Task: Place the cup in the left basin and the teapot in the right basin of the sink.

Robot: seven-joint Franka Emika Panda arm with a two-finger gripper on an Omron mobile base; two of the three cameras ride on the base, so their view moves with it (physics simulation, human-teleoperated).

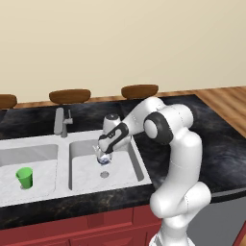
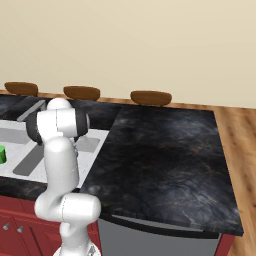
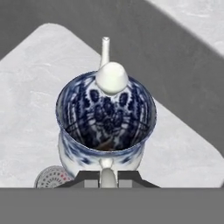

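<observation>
The white-and-blue teapot (image 1: pixel 104 159) hangs inside the right basin (image 1: pixel 122 169), a little above its round drain (image 1: pixel 104 174). My gripper (image 1: pixel 101 153) comes down from above and is shut on the teapot. In the hand view I look into the teapot's (image 3: pixel 106 122) open patterned mouth, with my gripper (image 3: pixel 107 177) closed on its near side and the drain (image 3: pixel 51 177) at lower left. The green cup (image 1: pixel 24 177) stands upright in the left basin (image 1: pixel 43 185); its edge (image 2: pixel 1 153) also shows at the far left of the right base view.
A grey faucet (image 1: pixel 61 121) stands behind the divider of the sink (image 1: pixel 63 166). Black stone counter (image 2: pixel 160 160) stretches to the right. Three brown stools (image 1: pixel 70 95) line the far side. Red cabinets (image 1: pixel 96 230) sit below.
</observation>
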